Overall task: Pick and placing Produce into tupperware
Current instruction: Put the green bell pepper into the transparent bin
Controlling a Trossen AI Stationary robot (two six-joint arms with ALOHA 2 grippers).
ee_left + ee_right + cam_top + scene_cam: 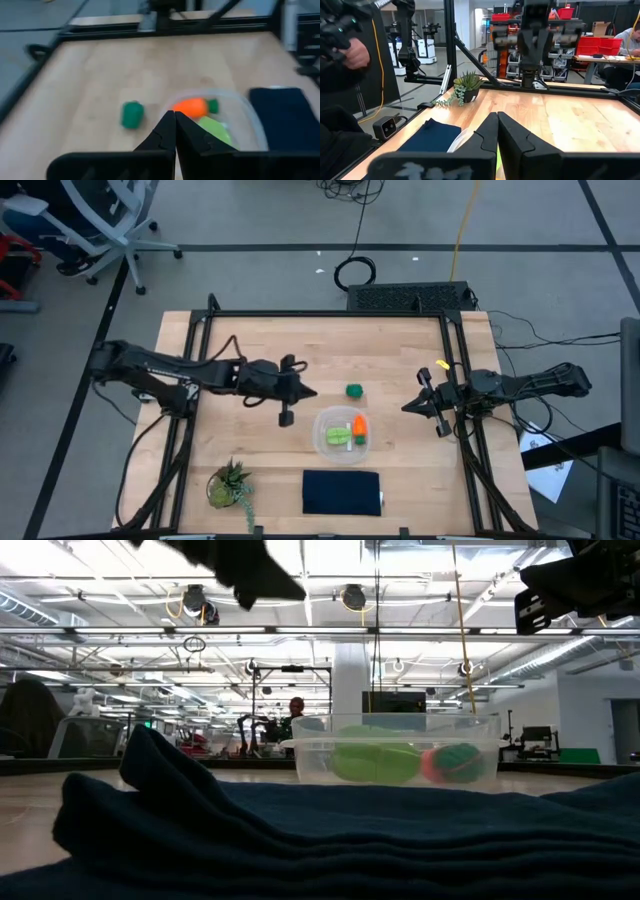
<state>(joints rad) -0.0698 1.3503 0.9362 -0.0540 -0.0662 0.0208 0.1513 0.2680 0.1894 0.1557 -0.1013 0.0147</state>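
Note:
The clear tupperware [343, 436] stands on the table right of its middle. Inside it lie the orange carrot [359, 426] and the light green leafy piece [338, 437]; the left wrist view shows the carrot [191, 106] and the leafy piece [215, 131] too. The dark green round piece [354, 390] rests on the wood just beyond the container's far side, also in the left wrist view [132, 114]. My left gripper [310, 392] hovers shut, left of that piece. My right gripper [405, 408] hovers shut, right of the container.
A folded dark navy cloth [342, 492] lies at the near edge, in front of the container. A spiky potted plant [230, 483] stands at the near left. Black frame rails run along the table's sides. People show in the room behind.

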